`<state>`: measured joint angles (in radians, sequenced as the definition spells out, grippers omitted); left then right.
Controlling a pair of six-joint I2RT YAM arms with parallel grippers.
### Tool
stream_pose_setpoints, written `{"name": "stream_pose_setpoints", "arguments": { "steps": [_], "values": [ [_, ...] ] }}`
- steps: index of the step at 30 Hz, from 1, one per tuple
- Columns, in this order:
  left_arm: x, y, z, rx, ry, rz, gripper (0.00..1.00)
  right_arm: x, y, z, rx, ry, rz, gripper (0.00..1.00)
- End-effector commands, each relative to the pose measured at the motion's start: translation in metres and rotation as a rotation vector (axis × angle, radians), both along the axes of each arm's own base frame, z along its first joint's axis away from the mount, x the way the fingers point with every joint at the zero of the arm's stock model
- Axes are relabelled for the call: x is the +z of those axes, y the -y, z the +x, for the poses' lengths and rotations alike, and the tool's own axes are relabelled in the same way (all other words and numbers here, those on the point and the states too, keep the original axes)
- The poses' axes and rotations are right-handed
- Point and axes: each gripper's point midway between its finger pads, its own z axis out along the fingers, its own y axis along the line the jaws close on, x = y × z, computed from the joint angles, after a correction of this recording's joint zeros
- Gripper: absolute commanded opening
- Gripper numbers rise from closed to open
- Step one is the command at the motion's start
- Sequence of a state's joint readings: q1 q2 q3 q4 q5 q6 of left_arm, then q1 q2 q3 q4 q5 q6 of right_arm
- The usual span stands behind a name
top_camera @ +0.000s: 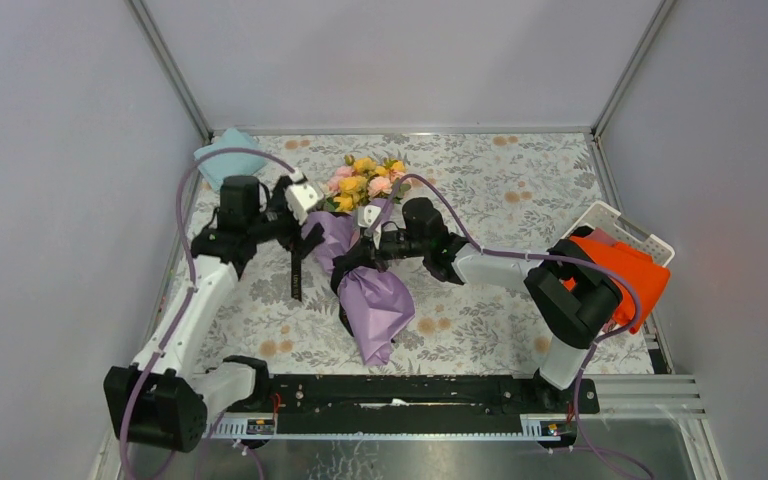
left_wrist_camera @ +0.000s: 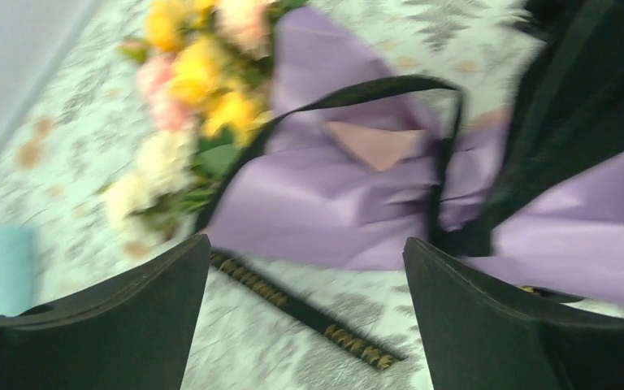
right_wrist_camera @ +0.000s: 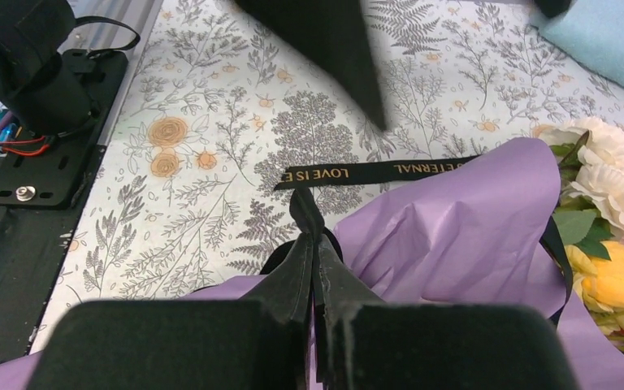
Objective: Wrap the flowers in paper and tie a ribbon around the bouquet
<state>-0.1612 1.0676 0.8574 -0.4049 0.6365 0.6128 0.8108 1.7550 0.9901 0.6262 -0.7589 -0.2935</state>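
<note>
**Right gripper (right_wrist_camera: 315, 253) pinched on the ribbon (right_wrist_camera: 390, 171); left gripper (left_wrist_camera: 305, 244) spread wide**

The right gripper's fingers are pressed together on a black fold of the ribbon at their tips. Just ahead of them, a lettered length of it lies flat on the patterned table (right_wrist_camera: 211, 162). The lilac paper (right_wrist_camera: 455, 236) bulges ahead and to their right, and the flowers (right_wrist_camera: 609, 276) lie farther right.

The left gripper's jaws stand well apart with nothing between them. Ahead of it the bouquet (top_camera: 360, 270) lies on its side, with a ribbon loop arched over the paper. Its blooms are ahead and to the left. Another length of ribbon lies on the table just in front of the fingers.
</note>
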Motion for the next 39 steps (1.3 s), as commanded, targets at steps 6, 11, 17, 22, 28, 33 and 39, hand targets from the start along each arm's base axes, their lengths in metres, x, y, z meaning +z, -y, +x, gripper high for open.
{"name": "stream_pose_setpoints", "arguments": {
  "steps": [6,11,17,22,28,33,39],
  "values": [
    [-0.047,-0.123,0.055,0.215,-0.400,0.378,0.52,0.022,-0.009,0.009,-0.019,0.055,0.037,0.00],
    [-0.090,-0.129,0.111,0.174,-0.370,0.333,0.51,0.021,-0.006,0.010,-0.025,0.069,0.018,0.00],
    [-0.123,-0.129,0.166,0.180,-0.198,0.314,0.59,0.023,-0.001,0.011,-0.052,0.077,0.013,0.00],
    [-0.147,-0.124,0.174,0.169,-0.247,0.300,0.57,0.025,0.003,0.012,-0.076,0.084,0.010,0.00],
    [-0.160,-0.106,0.169,0.119,-0.275,0.285,0.48,0.026,0.004,0.015,-0.101,0.081,0.003,0.00],
    [-0.162,-0.100,0.170,0.138,-0.298,0.258,0.42,0.025,0.004,0.016,-0.106,0.073,-0.004,0.00],
    [-0.167,-0.096,0.155,0.077,-0.328,0.254,0.36,0.025,0.006,0.017,-0.113,0.071,-0.013,0.00]
  ]
}}
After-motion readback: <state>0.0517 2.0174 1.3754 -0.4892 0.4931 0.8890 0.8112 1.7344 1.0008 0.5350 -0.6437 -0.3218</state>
